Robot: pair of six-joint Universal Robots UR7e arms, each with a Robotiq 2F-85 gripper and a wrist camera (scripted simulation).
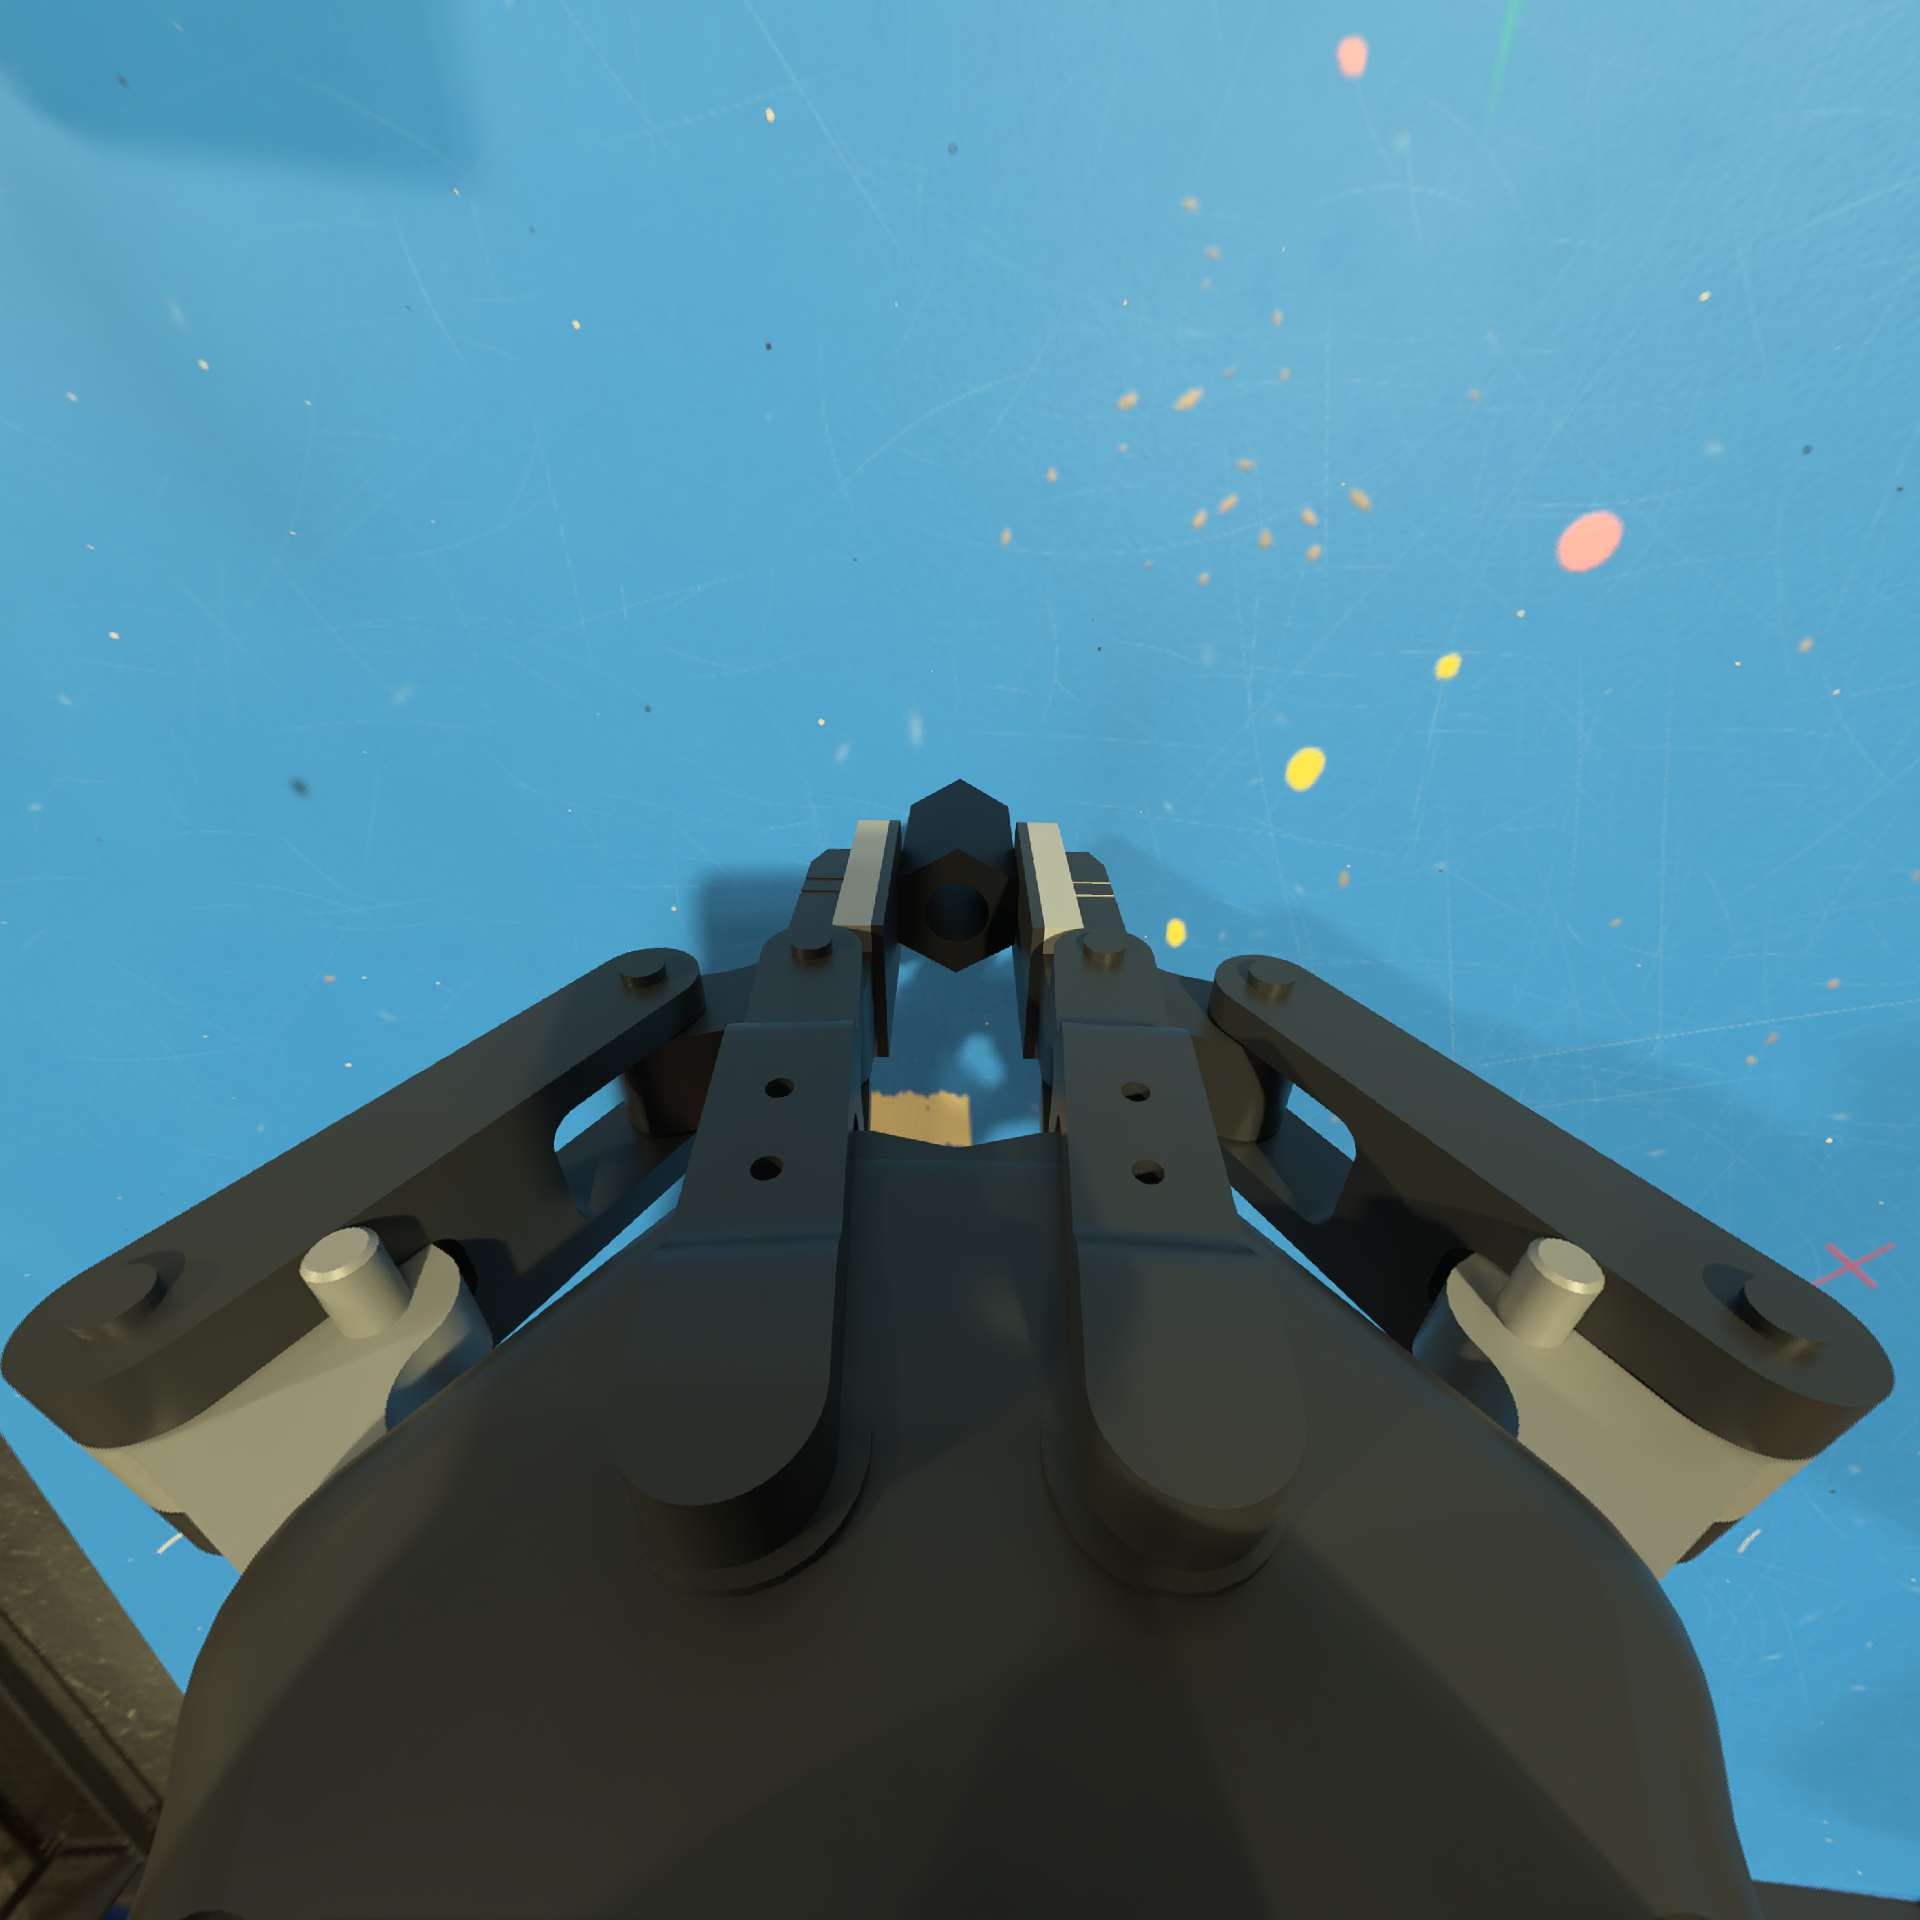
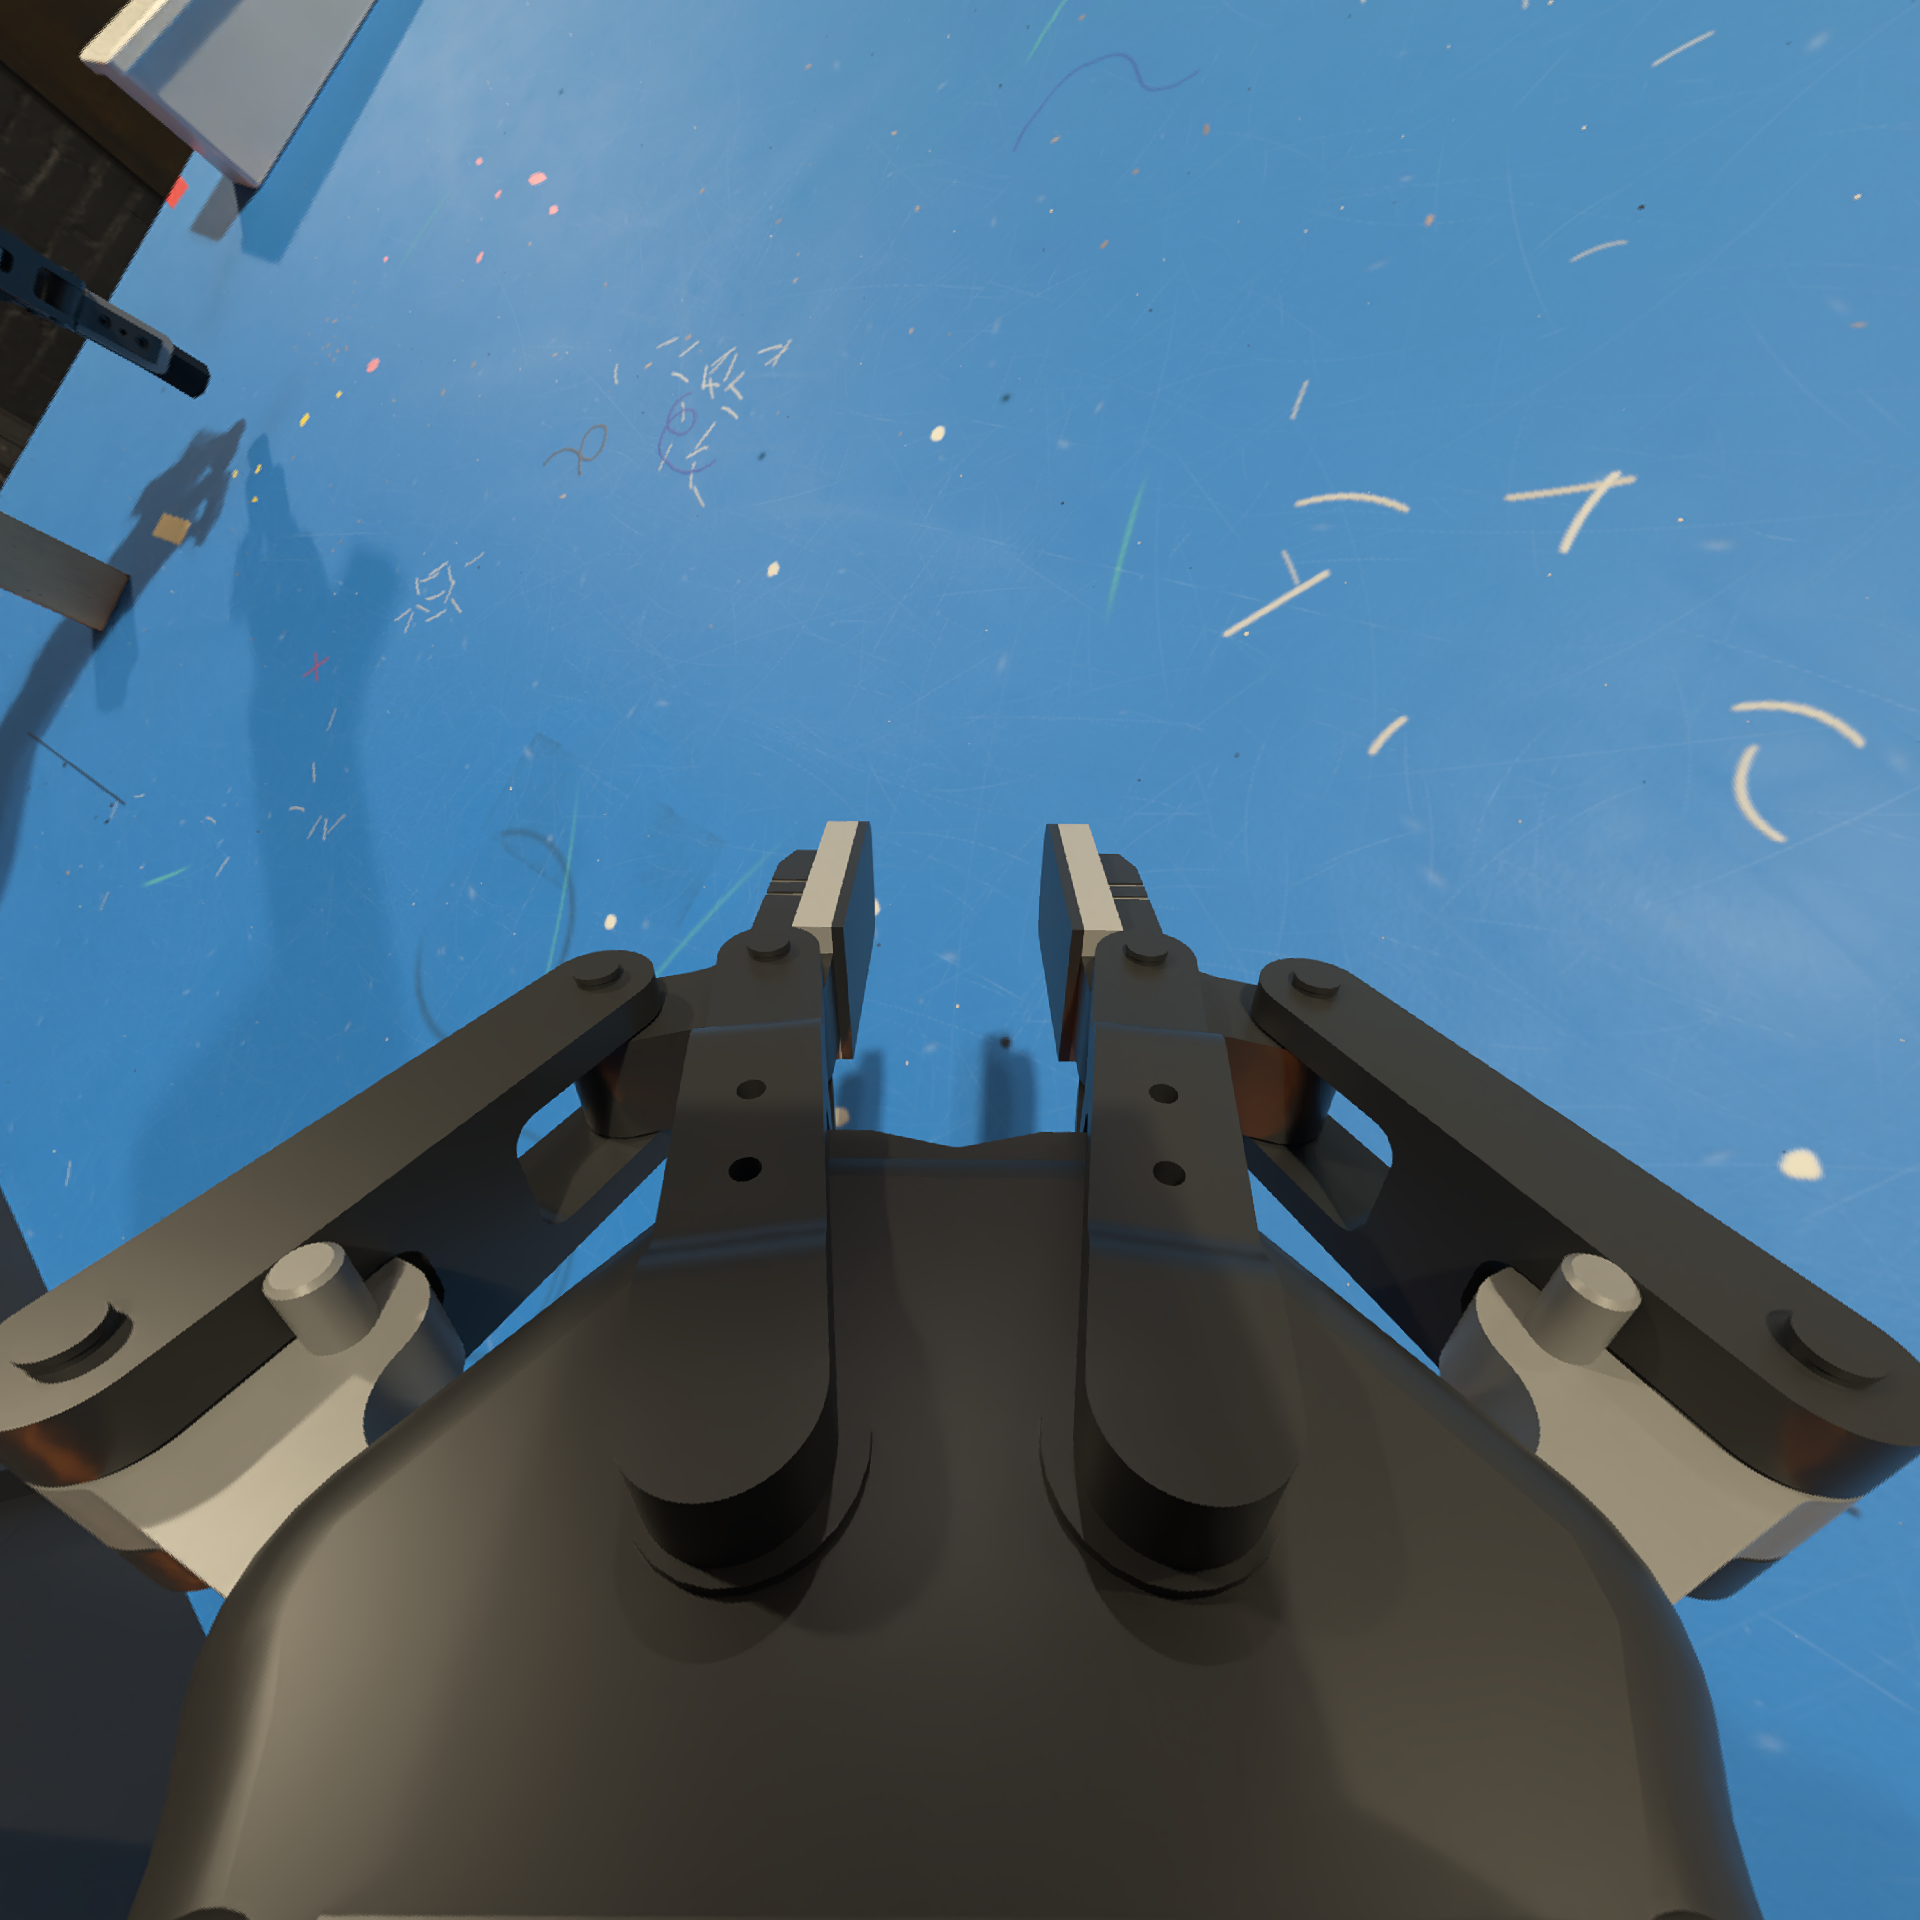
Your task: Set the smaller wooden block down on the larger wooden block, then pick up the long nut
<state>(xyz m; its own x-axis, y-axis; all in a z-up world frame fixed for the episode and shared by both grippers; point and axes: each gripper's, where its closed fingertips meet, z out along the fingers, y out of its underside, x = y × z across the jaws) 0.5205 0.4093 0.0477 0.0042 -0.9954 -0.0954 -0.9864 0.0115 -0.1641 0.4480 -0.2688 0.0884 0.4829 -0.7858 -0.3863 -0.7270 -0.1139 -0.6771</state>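
In the left wrist view my left gripper [image 1: 957,883] is shut on the long nut [image 1: 957,891], a black hexagonal piece with a round bore facing the camera, held above the blue table. A scrap of tan tape [image 1: 921,1116] shows below, between the fingers near the palm. In the right wrist view my right gripper [image 2: 957,883] is open and empty above bare blue table. Far left in that view, a small piece of tan tape lies on the table under the other gripper [image 2: 156,358].
The blue table top [image 1: 623,520] is scratched and flecked with paint spots. In the right wrist view a grey flat slab [image 2: 223,78] lies at the top left, a dark table edge [image 2: 52,197] runs along the left, and a grey bar [image 2: 57,587] sits mid-left.
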